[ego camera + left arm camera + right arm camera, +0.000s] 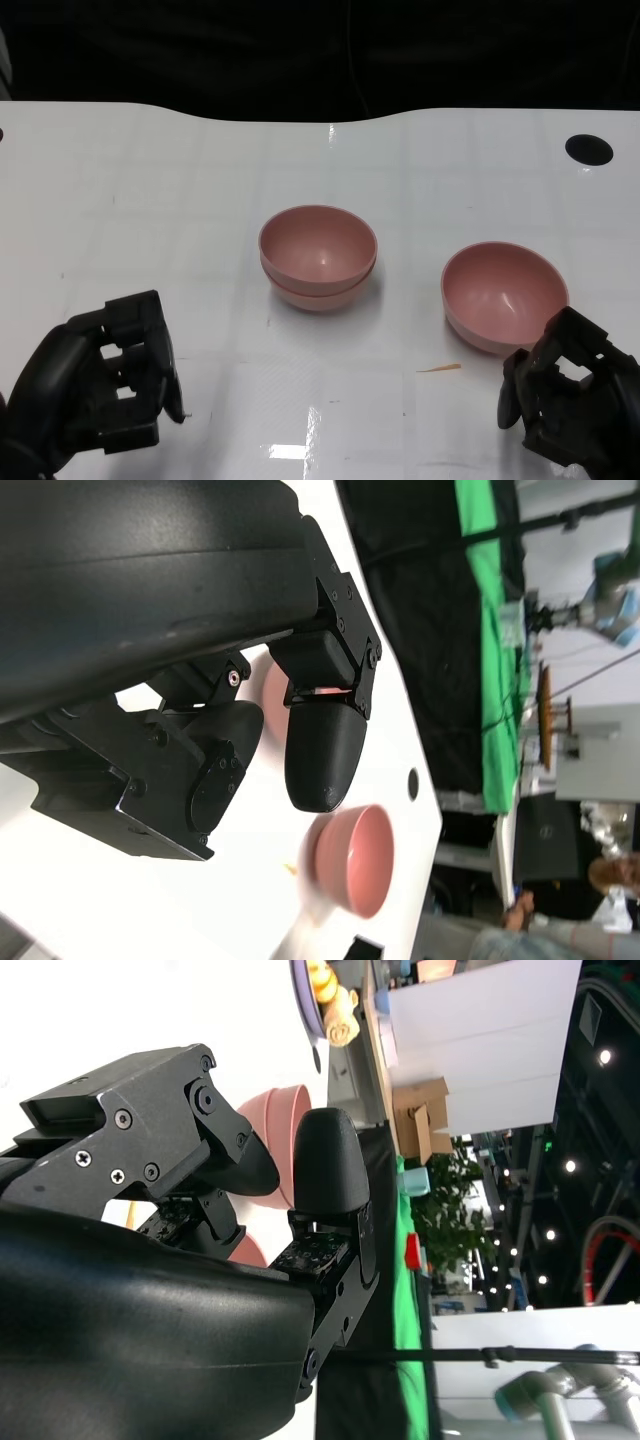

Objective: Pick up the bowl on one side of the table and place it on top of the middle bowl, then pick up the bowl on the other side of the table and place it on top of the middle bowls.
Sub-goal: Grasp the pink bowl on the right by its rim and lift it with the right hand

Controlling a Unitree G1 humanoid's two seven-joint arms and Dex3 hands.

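A white table [200,180] is seen from the head view, its far edge curving against a dark backdrop. Near the middle of the table two pink bowls are nested: the stacked bowls [318,255] sit upright, the rim of the lower one showing as a thin line below the upper one's wall. To the right of the stack, with a strip of bare white surface between them, a single pink bowl [503,295] is set upright and slightly nearer. A dark round hole [589,149] is seen in the table at the far right, close to the table's right edge. A small orange scrap [440,369] lies on the surface just near and left of the single bowl.

The left hand [105,385] is placed at the near left, well apart from the stack; its fingers are curled inward and nothing is held in them. Open tabletop lies between it and the stacked bowls, and on the far side of it as well.

The right hand [568,395] is placed at the near right, just beside the near rim of the single bowl; whether it touches the bowl cannot be told. Its fingers are bent, with a gap left between them and the thumb, and nothing is held.

In the left wrist view the single bowl [355,858] is seen beyond the fingertips [322,750], and part of a person [530,935] is seen beyond the table's right edge.
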